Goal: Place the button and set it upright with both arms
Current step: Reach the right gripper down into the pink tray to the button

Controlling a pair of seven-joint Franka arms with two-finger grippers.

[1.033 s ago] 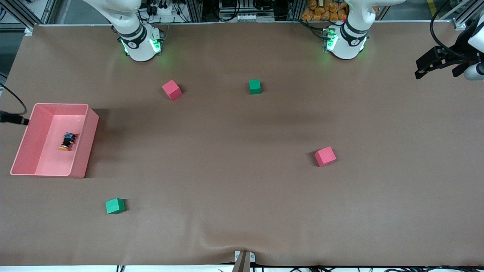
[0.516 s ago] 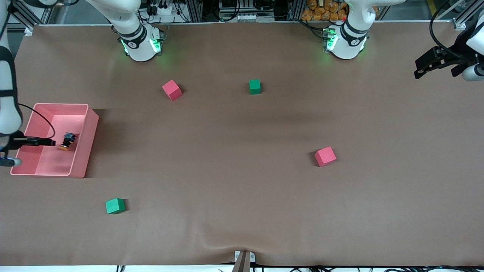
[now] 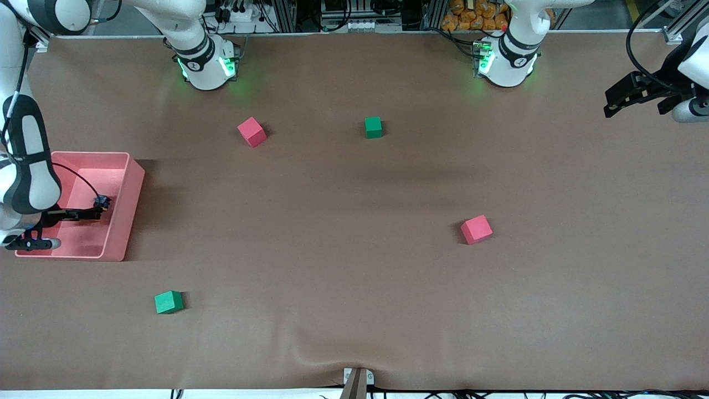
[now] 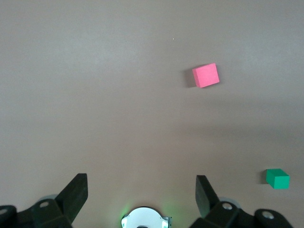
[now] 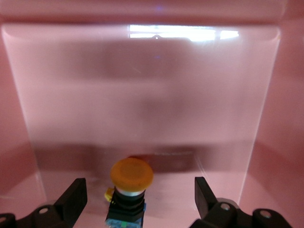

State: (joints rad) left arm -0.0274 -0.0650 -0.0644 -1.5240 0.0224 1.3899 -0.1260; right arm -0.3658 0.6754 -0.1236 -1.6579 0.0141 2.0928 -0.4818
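Orange-capped black button (image 5: 131, 183) in pink bin (image 3: 130, 205); brown table (image 3: 354, 249).

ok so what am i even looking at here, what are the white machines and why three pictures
These are two white robot arms bolted at one edge of a brown table, each ending in a black two-finger gripper. The wide picture comes from a high camera facing them. The other two come from cameras on each arm's wrist, looking down past its own fingers.

The right gripper is lowered into a pink bin at the right arm's end of the table. Its fingers are open on either side of a small button with an orange cap, which lies in the bin; nothing is gripped yet.

The left gripper waits in the air, open and empty, over the left arm's end of the table.

Scattered on the table are two red cubes and two green cubes.
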